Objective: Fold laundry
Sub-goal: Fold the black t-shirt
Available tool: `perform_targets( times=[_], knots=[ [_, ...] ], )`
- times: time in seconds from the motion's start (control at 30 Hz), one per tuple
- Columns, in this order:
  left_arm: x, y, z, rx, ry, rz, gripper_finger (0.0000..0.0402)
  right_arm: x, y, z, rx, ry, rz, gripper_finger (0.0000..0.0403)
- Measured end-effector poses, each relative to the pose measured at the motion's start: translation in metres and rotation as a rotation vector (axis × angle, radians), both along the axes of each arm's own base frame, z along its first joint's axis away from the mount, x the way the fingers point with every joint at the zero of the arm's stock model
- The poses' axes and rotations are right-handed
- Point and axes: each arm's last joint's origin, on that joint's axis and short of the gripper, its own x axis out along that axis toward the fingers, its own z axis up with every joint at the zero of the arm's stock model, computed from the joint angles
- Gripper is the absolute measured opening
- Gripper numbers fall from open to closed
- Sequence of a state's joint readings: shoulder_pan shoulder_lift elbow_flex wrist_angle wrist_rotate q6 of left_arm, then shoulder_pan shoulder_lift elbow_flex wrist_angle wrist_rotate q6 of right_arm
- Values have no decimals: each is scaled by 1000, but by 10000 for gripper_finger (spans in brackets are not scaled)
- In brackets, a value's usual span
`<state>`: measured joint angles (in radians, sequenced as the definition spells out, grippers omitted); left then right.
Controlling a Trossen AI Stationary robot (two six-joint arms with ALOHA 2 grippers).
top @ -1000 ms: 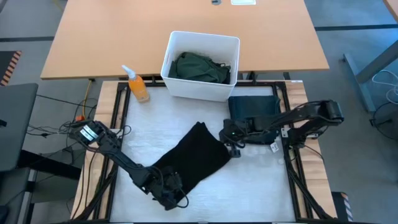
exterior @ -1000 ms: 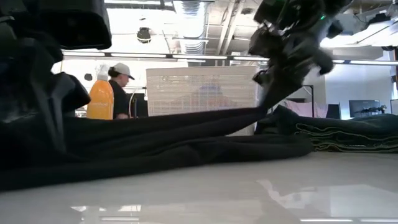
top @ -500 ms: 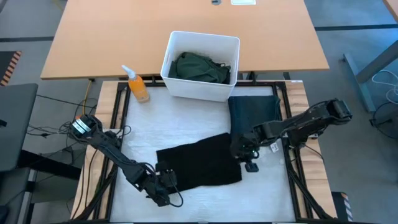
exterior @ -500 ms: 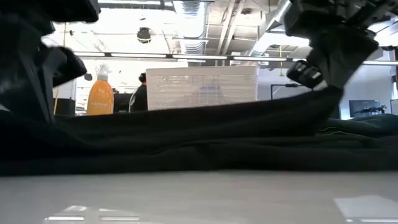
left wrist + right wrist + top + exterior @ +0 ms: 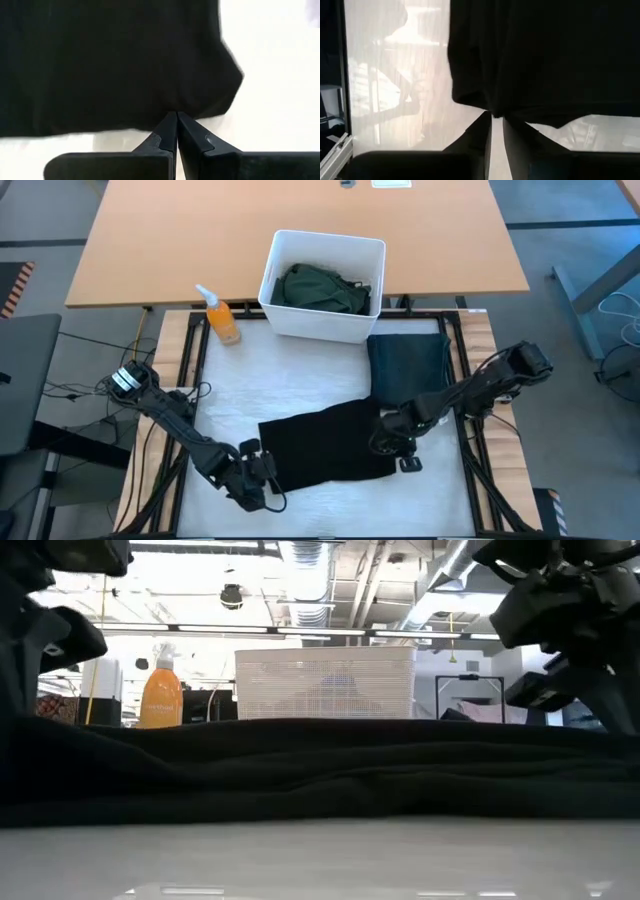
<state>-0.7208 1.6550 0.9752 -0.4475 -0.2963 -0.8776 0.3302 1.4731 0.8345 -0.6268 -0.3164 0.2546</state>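
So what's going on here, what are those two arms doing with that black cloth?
The two robot arms are folding laundry. A black garment lies spread on the white table, and each arm is at one of its near corners. The left gripper is shut on the cloth's edge; the right gripper is at the opposite edge with its fingers slightly apart, cloth at the tips. A folded dark garment lies beside them, and a white bin behind holds a dark green garment.

High view straight down; low view level, close; wrist views close; all share black garment
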Motion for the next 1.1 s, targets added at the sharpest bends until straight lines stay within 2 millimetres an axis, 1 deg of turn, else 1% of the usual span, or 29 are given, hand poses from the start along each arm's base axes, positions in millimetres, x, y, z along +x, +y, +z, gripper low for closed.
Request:
perform_targets(
  times=[0.1, 0.2, 0.33, 0.4, 0.5, 0.57, 0.63, 0.83, 0.97, 1.1],
  knots=[
    [3, -2, 2, -4, -51, 7, 0, -2, -4, 6, 4, -12, -16, 82],
    [9, -6, 7, -13, -146, -3, 0, -6, -9, 16, 12, -36, -30, 83],
    [19, -13, 16, -21, -304, -34, 0, -8, -10, 31, 44, -138, -30, 82],
    [24, -17, 15, -37, -343, -51, 0, -4, -7, 38, 70, -222, -21, 82],
    [27, -21, 3, -50, -318, -64, 0, 4, 1, 42, 72, -345, 18, 82],
    [27, -22, -6, -38, -286, -52, 0, 8, 6, 39, 65, -379, 53, 82],
    [27, -23, -12, -34, -274, -43, 0, 12, 9, 34, 59, -389, 65, 82],
    [25, -25, -13, 17, -298, -23, 7, 23, 10, 23, -16, -418, 25, 82],
    [22, -29, -12, 42, -301, -77, 37, 29, 13, 16, -18, -427, 24, 81],
    [21, -34, -8, 46, -289, -121, 83, 33, 14, 7, -38, -406, 19, 81]
  ],
)
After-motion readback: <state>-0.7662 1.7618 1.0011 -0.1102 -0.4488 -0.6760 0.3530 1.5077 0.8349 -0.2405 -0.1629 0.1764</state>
